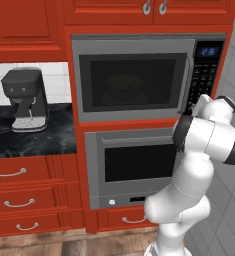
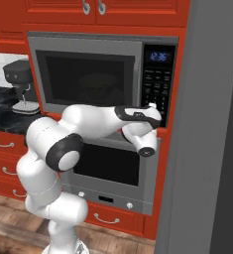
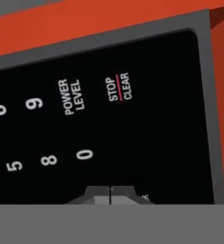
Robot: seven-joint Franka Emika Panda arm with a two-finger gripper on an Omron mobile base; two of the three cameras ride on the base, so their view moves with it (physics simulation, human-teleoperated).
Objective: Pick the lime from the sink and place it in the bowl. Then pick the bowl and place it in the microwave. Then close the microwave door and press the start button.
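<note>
Glossy red wooden cabinets [image 1: 24,25] with curved silver handles [image 1: 9,173] line the wall. At left, a black marble countertop [image 1: 34,140] carries a dark grey coffee machine [image 1: 25,99] before white tiles [image 1: 56,80]. Brown wood-plank flooring [image 1: 64,246] runs below.

One microwave [image 1: 139,80] is sitting in the red cabinetry, its one microwave door [image 1: 131,82] standing closed, with one bowl [image 1: 123,87] showing dimly behind the glass. One keypad panel [image 2: 157,82] is carrying one blue display [image 2: 158,56]. One oven [image 1: 134,167] is sitting below. One coffee machine [image 1: 25,100] is standing on one dark counter [image 1: 34,137]. Three drawers [image 1: 19,202] are stacking below it, each bearing one handle. One gripper [image 3: 110,195] is pressing the panel.
</note>
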